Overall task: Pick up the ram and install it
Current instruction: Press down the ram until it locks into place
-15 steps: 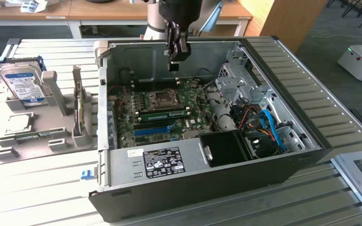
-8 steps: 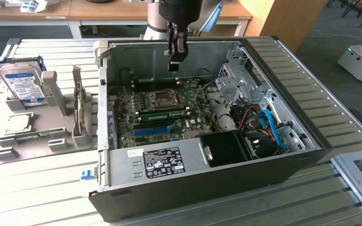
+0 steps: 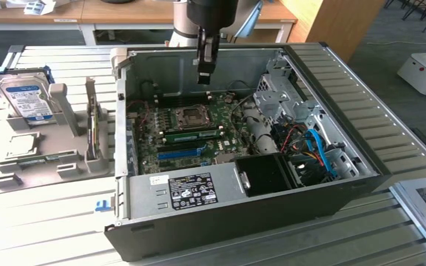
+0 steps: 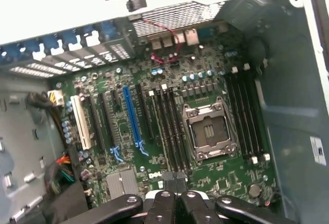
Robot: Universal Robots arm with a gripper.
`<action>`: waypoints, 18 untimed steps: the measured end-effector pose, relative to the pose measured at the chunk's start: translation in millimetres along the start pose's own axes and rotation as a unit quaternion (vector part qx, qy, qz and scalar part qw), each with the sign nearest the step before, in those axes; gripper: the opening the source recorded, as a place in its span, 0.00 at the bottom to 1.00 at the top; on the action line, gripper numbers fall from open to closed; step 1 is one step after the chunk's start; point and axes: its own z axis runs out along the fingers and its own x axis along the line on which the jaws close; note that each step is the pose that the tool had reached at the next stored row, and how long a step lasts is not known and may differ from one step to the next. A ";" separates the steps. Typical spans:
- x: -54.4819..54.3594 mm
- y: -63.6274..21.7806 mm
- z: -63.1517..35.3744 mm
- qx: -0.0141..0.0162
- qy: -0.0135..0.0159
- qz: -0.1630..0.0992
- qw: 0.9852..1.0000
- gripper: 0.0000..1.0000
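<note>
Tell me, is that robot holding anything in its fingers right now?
No. The gripper hangs shut above the motherboard, with nothing between its fingers.

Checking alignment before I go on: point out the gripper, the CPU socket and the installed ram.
gripper [image 3: 204, 77]: exterior view, fingertips.
CPU socket [image 4: 209, 131]: wrist view, socket centre.
ram [image 3: 192, 133]: exterior view, middle of the green stick.

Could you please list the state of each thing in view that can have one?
End effector: shut, empty, above the open case.
Computer case: lying on its side, side panel off.
Ram: seated in a motherboard slot.
CPU socket: empty.
Hard drive: upright in the grey holder.
</note>
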 end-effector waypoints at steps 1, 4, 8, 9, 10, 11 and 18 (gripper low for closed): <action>0.0 0.0 0.1 0.000 0.000 0.009 1.000 0.10; 0.0 0.0 0.5 0.000 0.000 0.036 0.999 0.10; 0.0 0.0 0.9 0.001 0.000 0.072 0.997 0.10; 0.0 0.0 1.1 0.001 0.000 0.080 0.997 0.10; 0.0 0.0 1.2 0.001 0.000 0.089 0.996 0.10; 0.0 0.0 1.3 0.001 0.000 0.098 0.995 0.10; 0.0 0.0 2.1 0.002 0.000 0.159 0.987 0.10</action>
